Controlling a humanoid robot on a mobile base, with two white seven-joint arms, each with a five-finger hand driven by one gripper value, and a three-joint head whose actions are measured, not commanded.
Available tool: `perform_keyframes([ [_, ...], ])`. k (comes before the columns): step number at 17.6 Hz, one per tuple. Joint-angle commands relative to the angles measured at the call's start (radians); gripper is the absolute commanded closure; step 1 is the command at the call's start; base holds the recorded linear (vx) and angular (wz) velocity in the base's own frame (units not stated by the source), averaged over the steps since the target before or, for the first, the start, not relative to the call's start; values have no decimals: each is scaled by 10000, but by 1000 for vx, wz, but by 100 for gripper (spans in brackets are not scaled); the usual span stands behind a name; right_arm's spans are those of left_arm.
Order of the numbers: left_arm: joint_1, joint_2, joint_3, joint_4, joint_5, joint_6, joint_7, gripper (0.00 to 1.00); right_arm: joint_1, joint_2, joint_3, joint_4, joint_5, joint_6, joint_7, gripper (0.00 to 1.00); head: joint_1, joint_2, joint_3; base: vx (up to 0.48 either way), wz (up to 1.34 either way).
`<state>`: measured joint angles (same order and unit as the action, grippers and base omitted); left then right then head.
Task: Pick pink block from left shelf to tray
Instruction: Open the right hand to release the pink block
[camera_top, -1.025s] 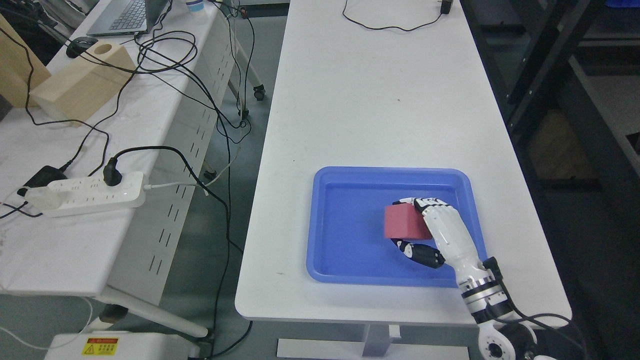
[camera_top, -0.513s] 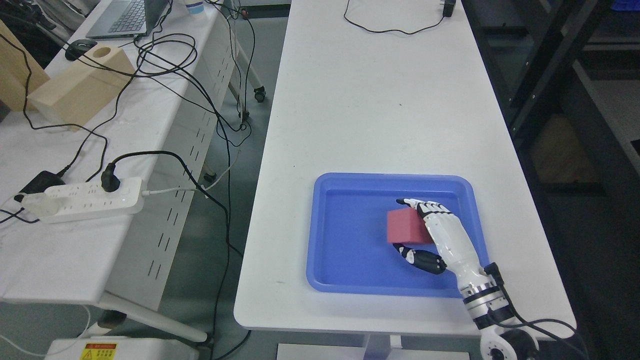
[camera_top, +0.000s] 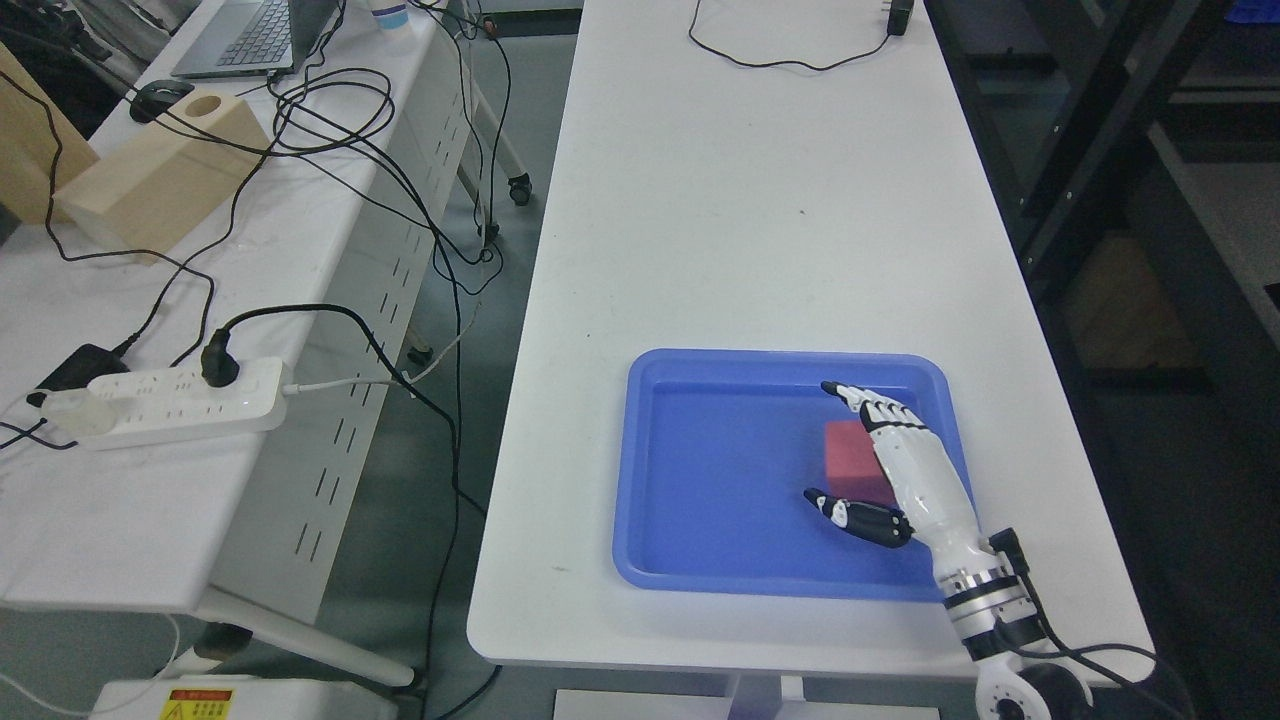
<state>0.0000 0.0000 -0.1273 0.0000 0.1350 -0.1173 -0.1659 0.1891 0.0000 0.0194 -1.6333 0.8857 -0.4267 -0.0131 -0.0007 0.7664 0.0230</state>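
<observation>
Right hand (camera_top: 905, 470): fingers spread, holding nothing, hovering over pink block (camera_top: 852, 458) at its right side. Block resting on floor of blue tray (camera_top: 700, 575), toward tray's right edge. Tray near front edge of white table (camera_top: 740, 200). Judgement: placement done; only hand withdrawal left. Legible writing: none.

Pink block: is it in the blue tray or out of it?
In. The pink block lies on the blue tray's floor, inside the rim, beside the open right robot hand.
</observation>
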Motion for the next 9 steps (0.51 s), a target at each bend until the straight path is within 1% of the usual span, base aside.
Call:
perform_keyframes([
  [1,199,175,0,-175,0,-8,3,0,118,-174,-71,-4,-1258,-13,99,4,0,0,0,0,0],
  [2,199,175,0,-175,0,-8,3,0,103,-174,-299,-4,-2099,-43,282,2,0,0,0,0,0],
  [3,199,175,0,-175,0,-8,3,0,103,-174,-469,-4,-2882,-120,588,1,0,0,0,0,0],
  [4,199,175,0,-175,0,-8,3,0,103,-199,-729,-4,-4059,-257,1183,1,0,0,0,0,0],
  [7,199,175,0,-175,0,-8,3,0,88,-215,-1236,-4,-6670,-550,2459,1,0,0,0,0,0],
  [9,199,175,0,-175,0,-8,3,0,57,-174,-1740,-4,-7885,-550,2493,1,0,0,0,0,0],
])
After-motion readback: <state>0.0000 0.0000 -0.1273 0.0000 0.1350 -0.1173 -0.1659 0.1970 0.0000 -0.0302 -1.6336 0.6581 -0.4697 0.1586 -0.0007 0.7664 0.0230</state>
